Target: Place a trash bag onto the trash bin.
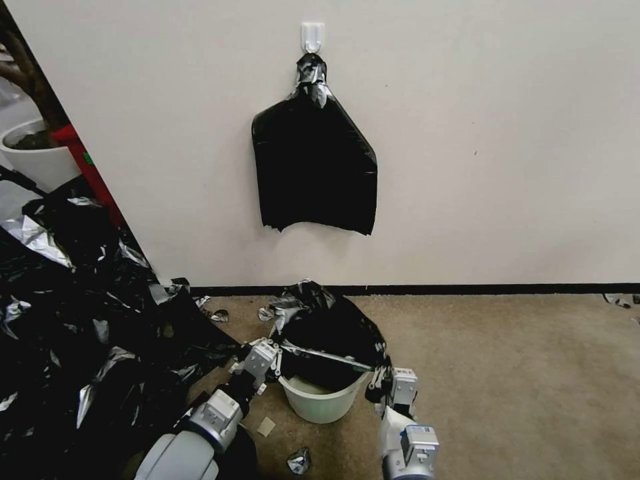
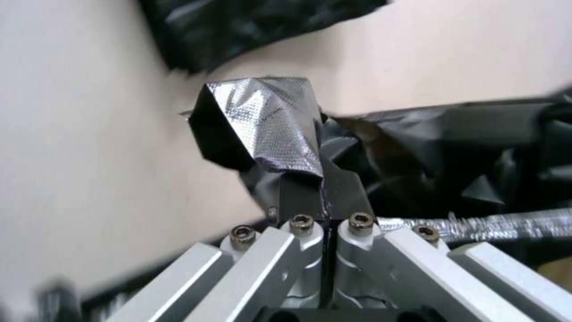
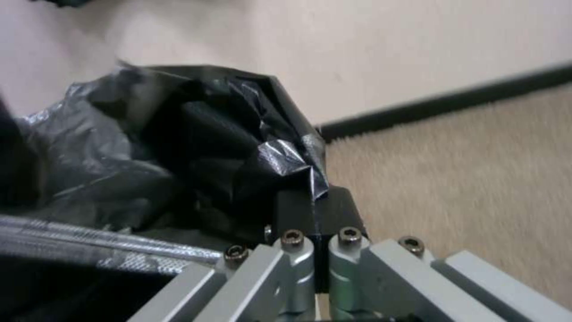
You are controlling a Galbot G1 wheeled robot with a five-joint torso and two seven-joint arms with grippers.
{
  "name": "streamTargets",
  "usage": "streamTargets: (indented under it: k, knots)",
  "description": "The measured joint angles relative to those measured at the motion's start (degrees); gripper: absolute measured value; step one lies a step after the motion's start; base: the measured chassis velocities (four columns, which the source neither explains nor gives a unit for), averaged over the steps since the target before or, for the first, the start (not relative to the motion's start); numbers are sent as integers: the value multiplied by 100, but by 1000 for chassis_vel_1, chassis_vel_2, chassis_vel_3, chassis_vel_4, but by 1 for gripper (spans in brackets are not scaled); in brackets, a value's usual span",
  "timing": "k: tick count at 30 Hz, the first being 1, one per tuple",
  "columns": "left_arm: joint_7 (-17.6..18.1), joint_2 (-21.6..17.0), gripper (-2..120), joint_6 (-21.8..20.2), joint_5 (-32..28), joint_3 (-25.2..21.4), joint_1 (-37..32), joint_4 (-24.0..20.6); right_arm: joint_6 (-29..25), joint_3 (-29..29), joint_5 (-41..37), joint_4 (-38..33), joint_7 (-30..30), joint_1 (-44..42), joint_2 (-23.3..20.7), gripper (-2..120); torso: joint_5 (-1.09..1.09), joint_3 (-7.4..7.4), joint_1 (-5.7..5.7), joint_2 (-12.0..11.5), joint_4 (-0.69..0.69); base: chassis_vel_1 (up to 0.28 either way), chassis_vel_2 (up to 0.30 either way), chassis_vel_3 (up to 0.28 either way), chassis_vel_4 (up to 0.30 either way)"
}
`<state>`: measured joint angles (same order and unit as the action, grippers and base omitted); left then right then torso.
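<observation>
- Looking across the scene, you have a big heap of black bags filling the left, a flat black bundle hanging from a wall hook at the far side, and carpet under everything.
- Between your two arms, near the middle, the trash bin stands upright on the carpet, well clear of the wall.
- The trash bag is draped over the bin's far half, its bulk mounded up behind the rim, and its mouth edge is stretched in a taut line across the opening.
- By my judgement you are mid-task: the bag is opened and over the bin, but the near rim is bare and pale, so the edge is not yet pulled down around it.
- Your left gripper sits just beside the bin's left rim, fingers pressed together on a fold of the bag.
- Your right gripper sits just beside the right rim, likewise pinching a fold of the plastic.
- The bag thus spans from one gripper to the other across the bin's mouth.
</observation>
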<state>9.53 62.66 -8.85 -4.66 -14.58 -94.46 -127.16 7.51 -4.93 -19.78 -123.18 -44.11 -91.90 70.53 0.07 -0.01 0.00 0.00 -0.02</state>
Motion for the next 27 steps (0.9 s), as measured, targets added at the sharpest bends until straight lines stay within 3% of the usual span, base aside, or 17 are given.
streamTargets:
  k: [1,2,3,5,6,9,16,27]
  knots:
    - [316,-53,0,-239,-307,143,-36,-116,175,-47,-259,-74,-136,54,-90,0,6,0,0,0,0,0,0,0,0]
    - [316,-53,0,-239,-307,143,-36,-116,175,-47,-259,-74,-136,54,-90,0,6,0,0,0,0,0,0,0,0]
    - [612,-110,0,-485,-592,293,-58,-215,351,-98,-493,-158,-260,126,-190,0,-4,0,0,0,1,0,0,0,0]
    - [1143,-274,0,-1064,-1118,562,-91,-436,826,-208,-958,-358,-446,294,-444,0,-2,0,0,0,1,0,0,0,0]
    - [1143,-274,0,-1064,-1118,562,-91,-436,826,-208,-958,-358,-446,294,-444,0,-2,0,0,0,1,0,0,0,0]
    - [1547,-570,0,-1814,-1534,612,-132,-743,1551,-226,-1453,-648,-599,509,-880,0,-4,0,0,0,1,0,0,0,0]
    - [1662,-740,0,-2473,-1620,470,-179,-733,2202,-180,-1760,-766,-620,665,-1270,0,-6,0,0,0,1,0,0,0,0]
    - [1818,-480,0,-2477,-1451,681,-87,-209,2290,-586,-1046,-261,-519,612,-1142,0,-7,0,0,0,2,0,0,0,0]
